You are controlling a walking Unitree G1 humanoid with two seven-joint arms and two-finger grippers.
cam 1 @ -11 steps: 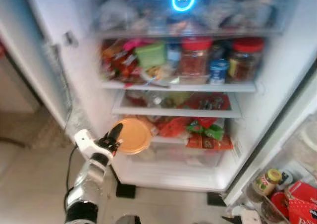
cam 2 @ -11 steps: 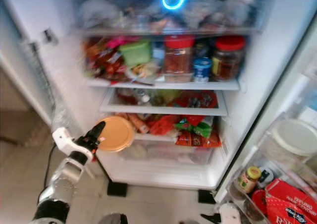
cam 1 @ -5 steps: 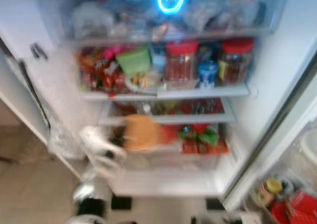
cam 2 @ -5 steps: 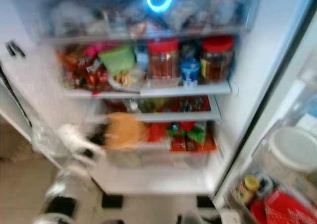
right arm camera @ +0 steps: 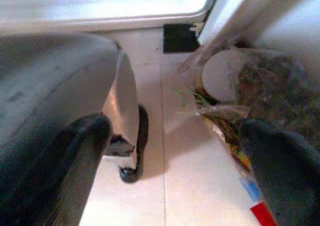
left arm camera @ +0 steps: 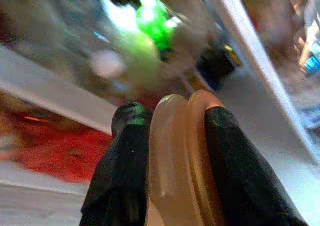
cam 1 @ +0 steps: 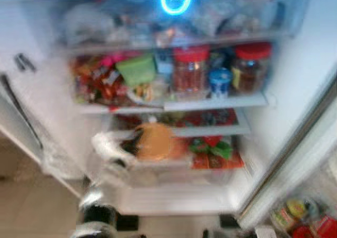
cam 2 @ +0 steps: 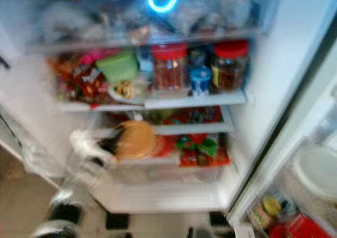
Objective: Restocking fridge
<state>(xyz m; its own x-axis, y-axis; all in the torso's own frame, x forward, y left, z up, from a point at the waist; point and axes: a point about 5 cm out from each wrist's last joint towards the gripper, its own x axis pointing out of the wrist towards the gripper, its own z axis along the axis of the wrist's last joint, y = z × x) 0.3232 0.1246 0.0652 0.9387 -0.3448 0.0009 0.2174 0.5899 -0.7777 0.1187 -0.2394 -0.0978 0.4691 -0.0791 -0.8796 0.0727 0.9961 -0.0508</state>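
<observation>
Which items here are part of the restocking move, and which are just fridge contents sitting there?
In the job:
- orange-lidded container, clamped by its rim
- left gripper, jaws shut on it, at the lower shelf

Just there:
- two red-lidded jars
- green tub
- blue-capped jar
- red and green packets
- right gripper, idle and low over the floor
</observation>
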